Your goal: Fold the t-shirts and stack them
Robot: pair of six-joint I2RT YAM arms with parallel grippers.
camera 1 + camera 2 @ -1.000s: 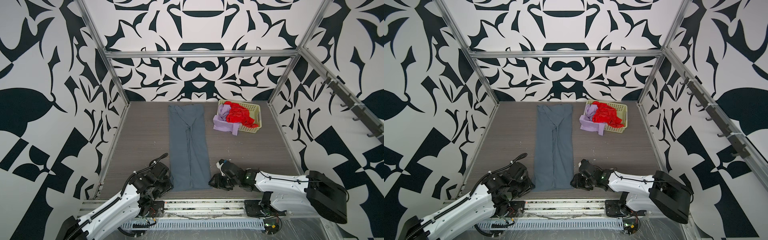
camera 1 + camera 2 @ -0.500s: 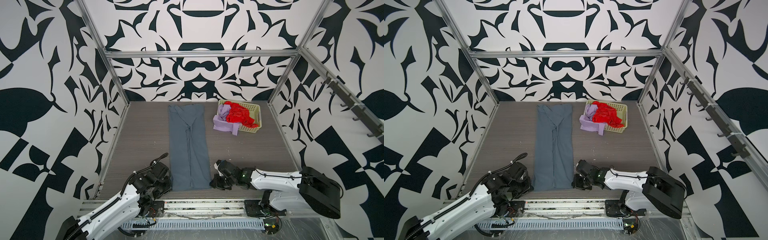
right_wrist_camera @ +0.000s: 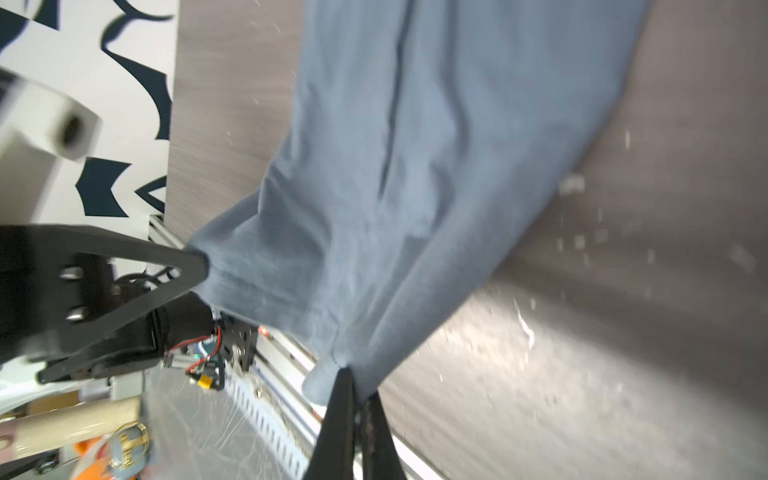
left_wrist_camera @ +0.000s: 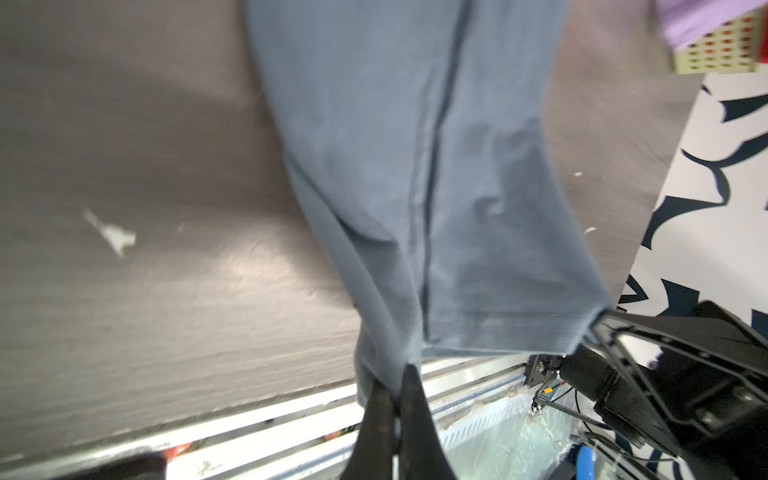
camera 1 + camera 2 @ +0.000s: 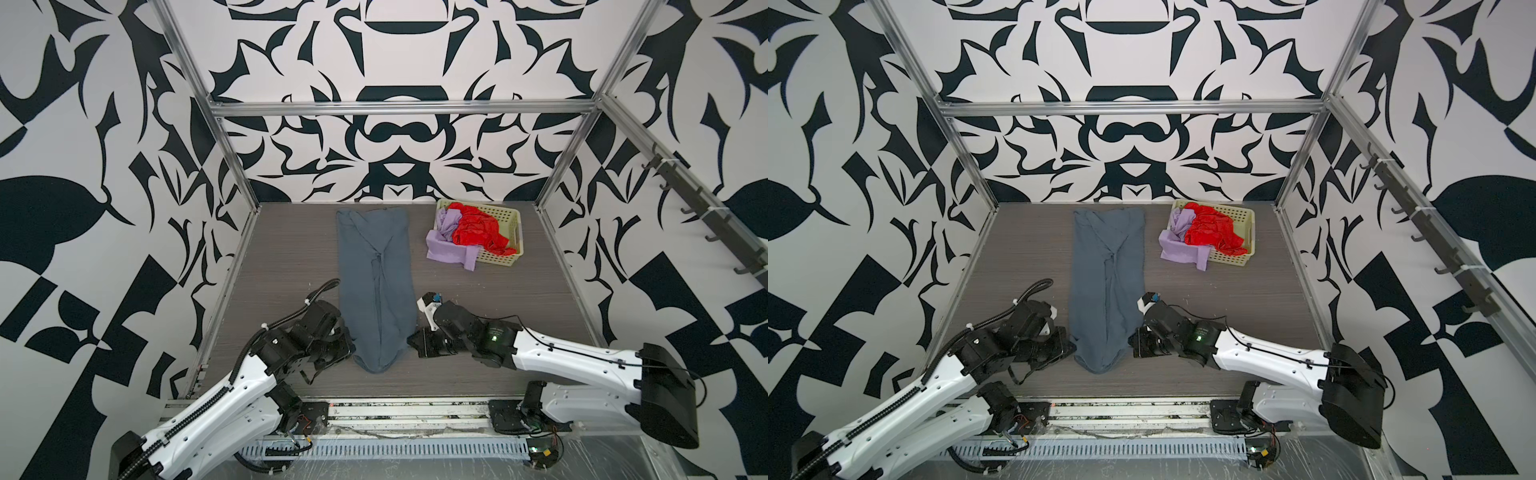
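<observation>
I see the slate blue-grey shirt (image 5: 376, 282) lying down the table (image 5: 291, 266) centre as a lengthwise-folded strip; crosswise folds remain, I judge. At two o'clock, the basket (image 5: 505, 216) holds the red shirt (image 5: 473, 228) and lilac shirt (image 5: 446, 249), both unfolded. My left gripper (image 4: 397, 386) and right gripper (image 3: 357, 390) are pinched tight on the grey hem corners at six o'clock.

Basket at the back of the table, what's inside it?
A crumpled red shirt lies in the basket, and a lilac shirt spills over its rim onto the table. Anything beneath them is hidden.
</observation>
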